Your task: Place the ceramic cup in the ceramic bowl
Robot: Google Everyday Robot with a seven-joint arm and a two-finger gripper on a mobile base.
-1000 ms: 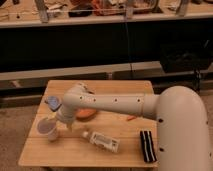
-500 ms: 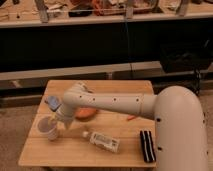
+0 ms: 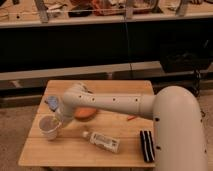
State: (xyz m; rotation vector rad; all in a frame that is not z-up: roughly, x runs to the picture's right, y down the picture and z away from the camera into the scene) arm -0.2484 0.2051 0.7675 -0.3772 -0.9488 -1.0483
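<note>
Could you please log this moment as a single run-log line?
end effector: at ceramic cup | ceramic cup: on table, left of ceramic bowl | placement: not yet done

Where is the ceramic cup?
Camera view: the ceramic cup stands left on the table, left of the ceramic bowl, with the end effector at the cup's rim.

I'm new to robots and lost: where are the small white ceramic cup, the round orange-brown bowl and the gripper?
Small white ceramic cup (image 3: 49,128): camera view, its front wall.
Round orange-brown ceramic bowl (image 3: 86,114): camera view, its uncovered part.
Gripper (image 3: 58,121): camera view, its tip, at the cup's rim.
</note>
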